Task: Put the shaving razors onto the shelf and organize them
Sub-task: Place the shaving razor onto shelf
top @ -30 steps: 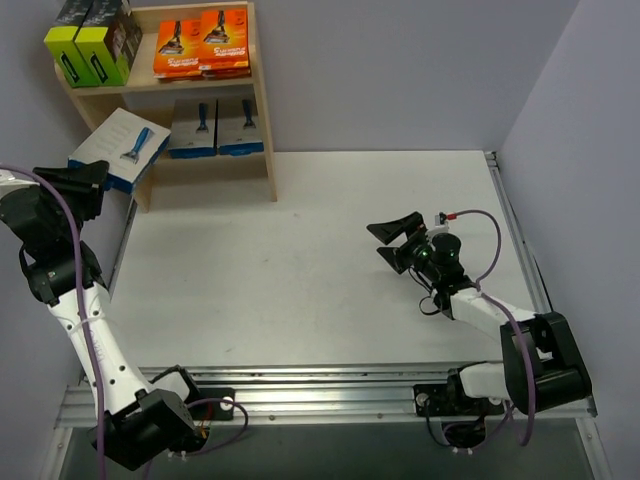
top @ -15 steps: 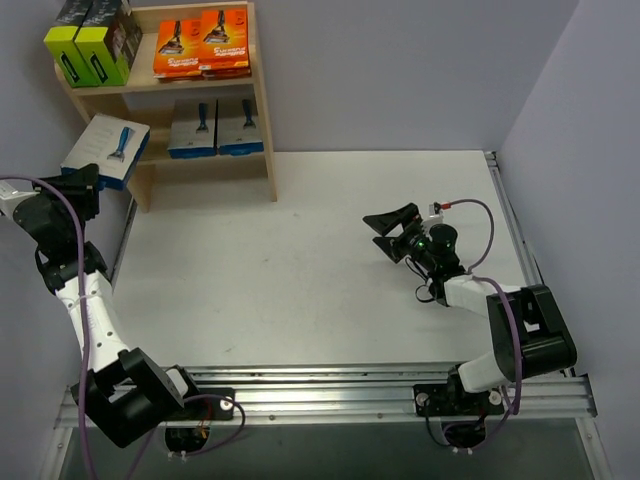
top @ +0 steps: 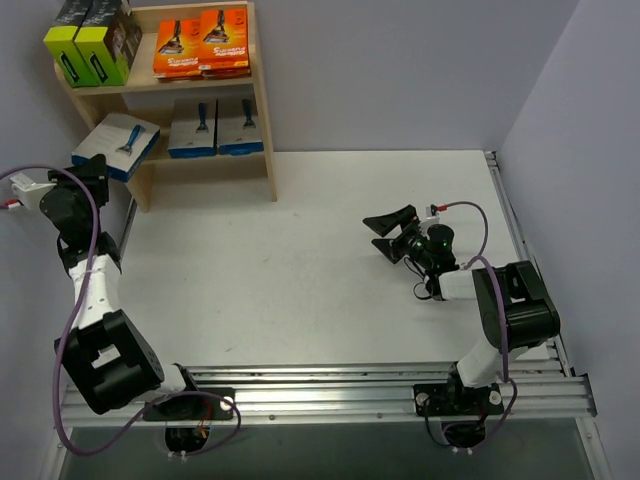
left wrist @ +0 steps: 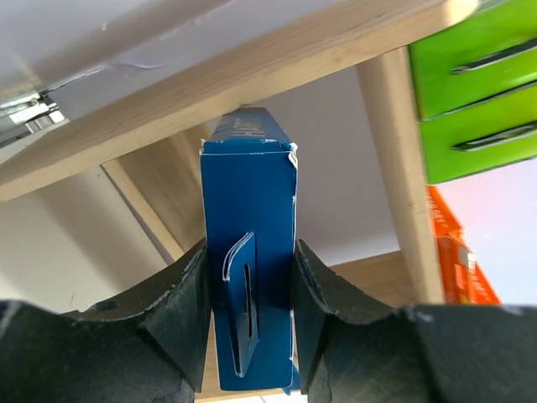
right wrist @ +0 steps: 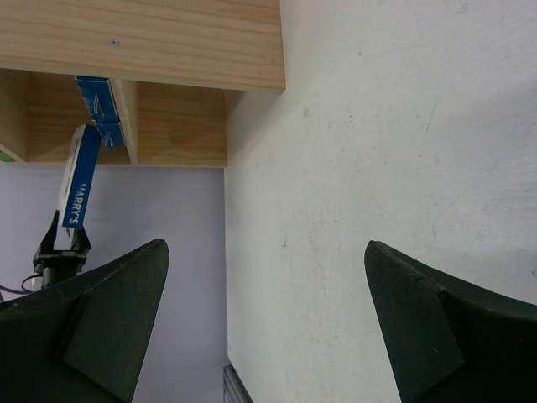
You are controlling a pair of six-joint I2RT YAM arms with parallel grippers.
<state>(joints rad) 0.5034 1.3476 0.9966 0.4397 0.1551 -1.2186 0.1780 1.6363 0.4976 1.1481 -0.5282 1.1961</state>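
The light wood shelf [top: 262,120] stands at the table's back left. Its top tier holds black-and-lime boxes [top: 90,42] and orange packs [top: 200,42]. Two grey razor cards [top: 215,127] lie on the lower tier. My left gripper [top: 92,172] is shut on a third grey card [top: 118,145], tilted at the lower tier's left end. In the left wrist view this pack's blue edge [left wrist: 249,252] is pinched between both fingers [left wrist: 180,294]. I cannot tell whether it rests on the board. My right gripper [top: 385,232] hangs open over the table's right half, holding nothing.
The shelf's underside [left wrist: 252,75] and post [left wrist: 403,151] fill the left wrist view, with lime boxes [left wrist: 474,84] at the right. In the right wrist view, the shelf side [right wrist: 143,42] and the held pack [right wrist: 82,180] appear far off. Walls close in left and right.
My left arm has lowered the grey card slightly at the lower tier's left end. The right gripper has barely moved, still open.
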